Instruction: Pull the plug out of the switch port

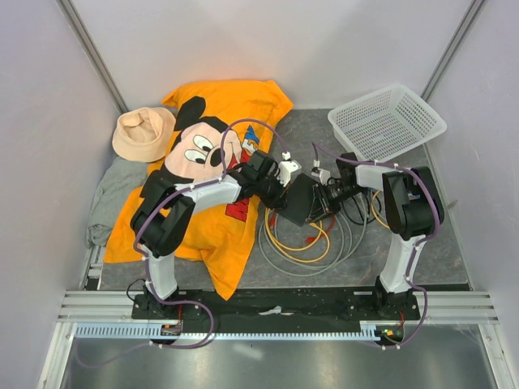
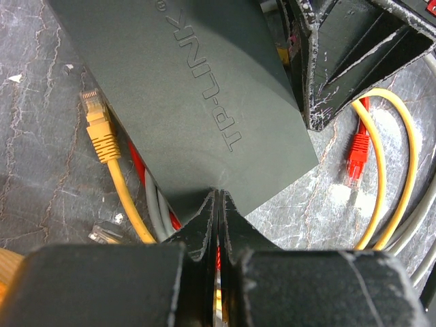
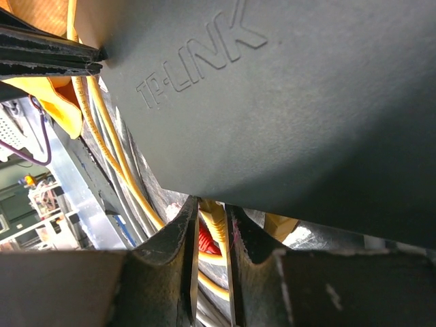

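Top external: high, behind the arm bases, looking down and forward, far enough to take in the whole dark grey marbled desk (image 1: pixel 434 259). Left wrist: looks along the left gripper (image 2: pixel 216 199) onto the lettered top of the flat matte-black rectangular box (image 2: pixel 204 88), very close. Right wrist: looks past the right gripper (image 3: pixel 210 208), very close, at the same lettered face. All three views share the box.
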